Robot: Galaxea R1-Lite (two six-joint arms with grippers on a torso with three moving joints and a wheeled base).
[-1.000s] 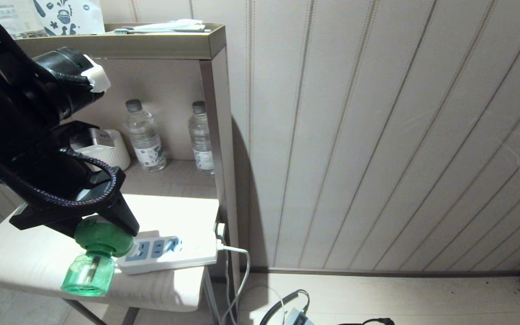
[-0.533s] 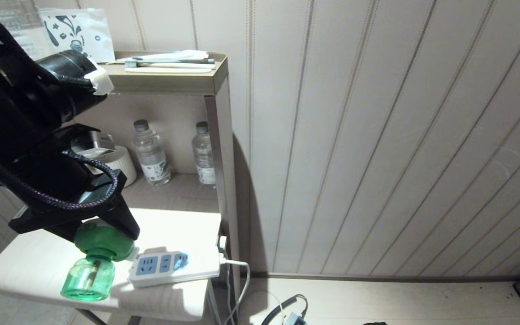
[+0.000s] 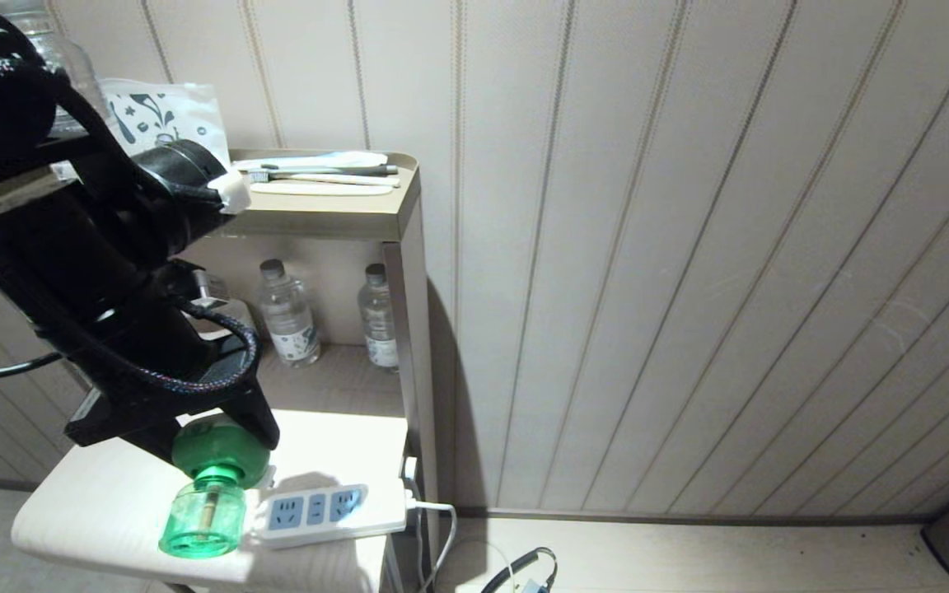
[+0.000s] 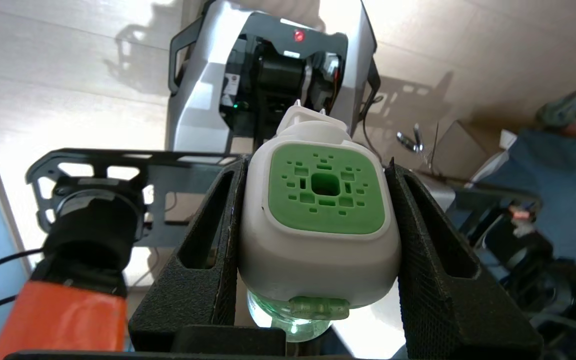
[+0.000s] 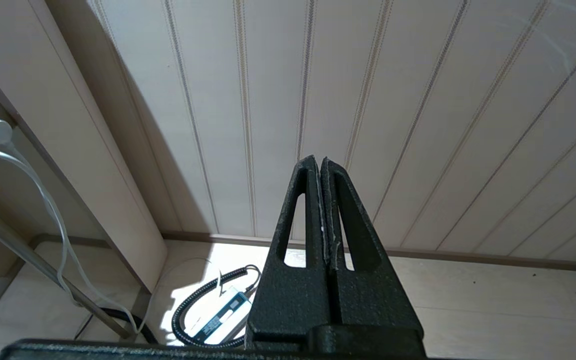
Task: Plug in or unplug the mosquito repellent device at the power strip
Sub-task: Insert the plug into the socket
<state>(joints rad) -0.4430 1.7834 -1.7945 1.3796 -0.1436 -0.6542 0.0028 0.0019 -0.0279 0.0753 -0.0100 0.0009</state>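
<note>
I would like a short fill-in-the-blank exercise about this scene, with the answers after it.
1. The left gripper is shut on the white-and-green mosquito repellent device, whose bottle is ____ in colour.
2. The flat white power strip lies on the ____ table.
3. The right gripper holds its jaws ____.
Answers: green; white; shut

The device (image 4: 318,235) has a smooth white plastic head, matt green face and translucent bottle (glossy); the finger (image 4: 433,280) gripping it is rough black plastic.

No readable text, bottle labels (image 3: 292,339) and printed bag (image 3: 165,115) too small to read
</note>
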